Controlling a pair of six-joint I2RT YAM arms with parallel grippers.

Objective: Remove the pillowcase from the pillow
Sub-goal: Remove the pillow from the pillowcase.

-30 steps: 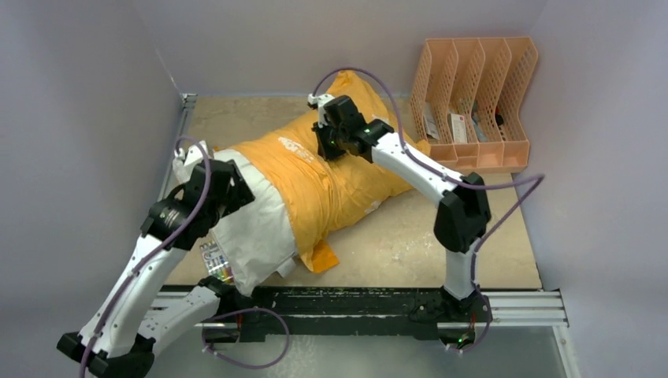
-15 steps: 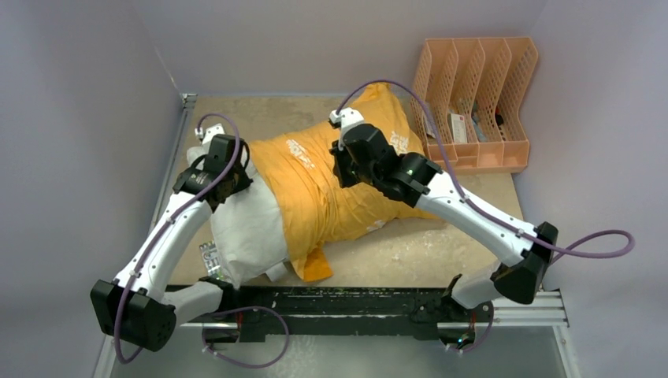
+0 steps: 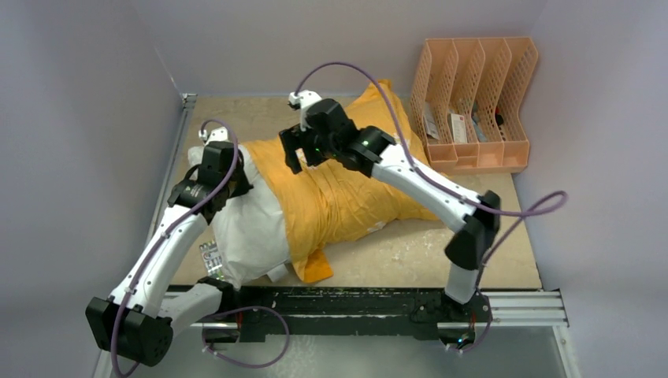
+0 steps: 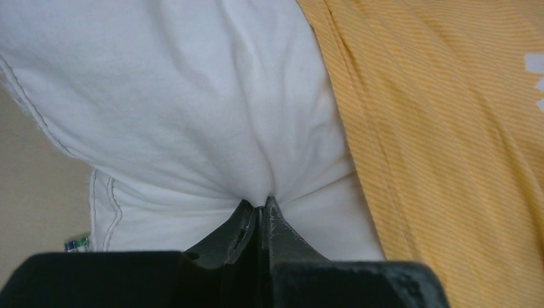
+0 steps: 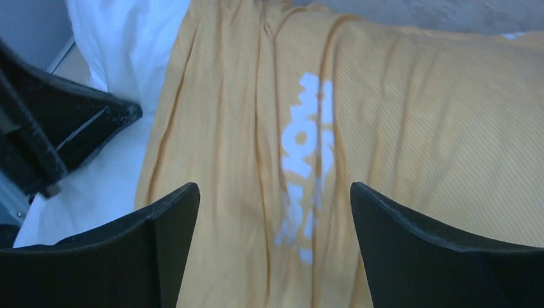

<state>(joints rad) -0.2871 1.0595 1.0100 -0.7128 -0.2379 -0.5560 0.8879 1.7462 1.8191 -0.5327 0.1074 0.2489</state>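
Note:
The white pillow (image 3: 248, 228) lies across the table, its left end bare and the rest inside the orange-yellow pillowcase (image 3: 346, 193). My left gripper (image 3: 224, 185) is shut on a pinch of the pillow's white fabric (image 4: 192, 115); its closed tips (image 4: 263, 204) sit left of the pillowcase's hemmed edge (image 4: 378, 179). My right gripper (image 3: 293, 153) hangs open above the pillowcase (image 5: 398, 128), near its open end, with white lettering (image 5: 308, 147) between the spread fingers (image 5: 160, 224). Nothing is between those fingers.
A peach plastic file rack (image 3: 476, 102) holding a few items stands at the back right. A small printed packet (image 3: 214, 260) lies by the pillow's near left corner. Grey walls close in on the left and back.
My left gripper has closed onto the pillow's white end. My right gripper let go of the pillowcase, opened and swung left toward the cover's open edge.

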